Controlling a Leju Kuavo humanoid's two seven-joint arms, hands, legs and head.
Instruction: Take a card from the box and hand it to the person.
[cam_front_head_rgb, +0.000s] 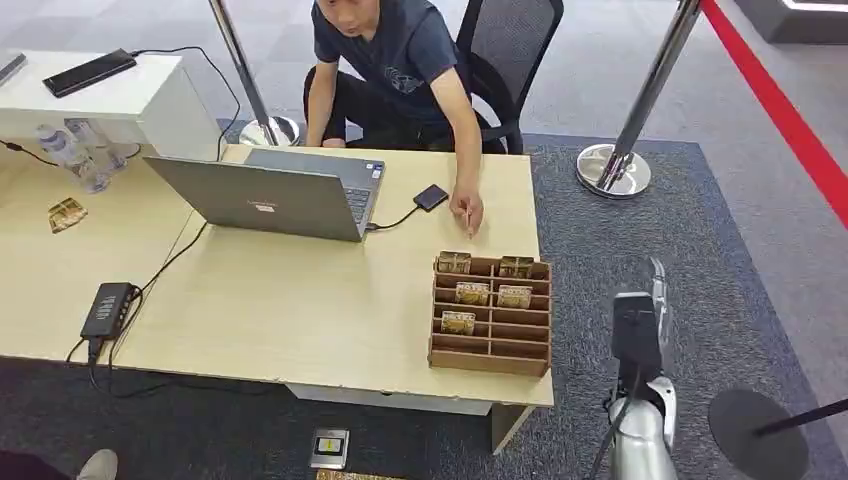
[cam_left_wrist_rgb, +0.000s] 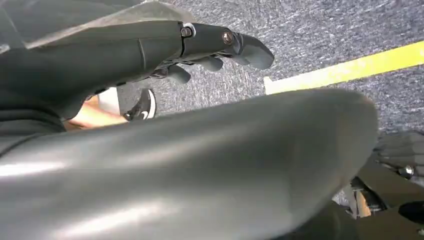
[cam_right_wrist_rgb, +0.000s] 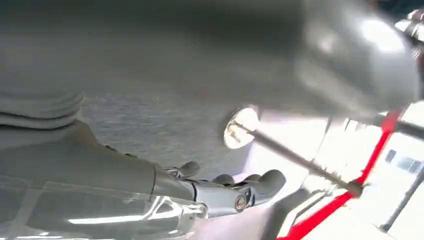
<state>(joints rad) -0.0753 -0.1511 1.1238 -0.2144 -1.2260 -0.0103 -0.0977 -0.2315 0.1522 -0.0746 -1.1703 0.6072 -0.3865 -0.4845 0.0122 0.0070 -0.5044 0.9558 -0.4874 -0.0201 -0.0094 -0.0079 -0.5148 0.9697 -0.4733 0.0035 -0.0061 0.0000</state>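
Note:
A wooden compartment box (cam_front_head_rgb: 491, 347) stands at the table's near right corner. Several patterned cards (cam_front_head_rgb: 473, 293) stand in its slots. Behind the table sits a person (cam_front_head_rgb: 395, 60), one hand (cam_front_head_rgb: 467, 212) resting on the tabletop just beyond the box. My right hand (cam_front_head_rgb: 656, 292) is raised over the carpet to the right of the table, level with the box and apart from it. In the right wrist view its fingers (cam_right_wrist_rgb: 250, 187) are loosely extended and hold nothing. My left hand (cam_left_wrist_rgb: 215, 50) hangs over the carpet, fingers slightly curled and empty.
An open laptop (cam_front_head_rgb: 270, 195) with a cabled black device (cam_front_head_rgb: 431, 196) sits mid-table, and a black power adapter (cam_front_head_rgb: 108, 308) lies at the left. Stanchion posts (cam_front_head_rgb: 613, 170) and a red belt (cam_front_head_rgb: 790, 120) stand to the right. A round base (cam_front_head_rgb: 757, 432) lies beside my right arm.

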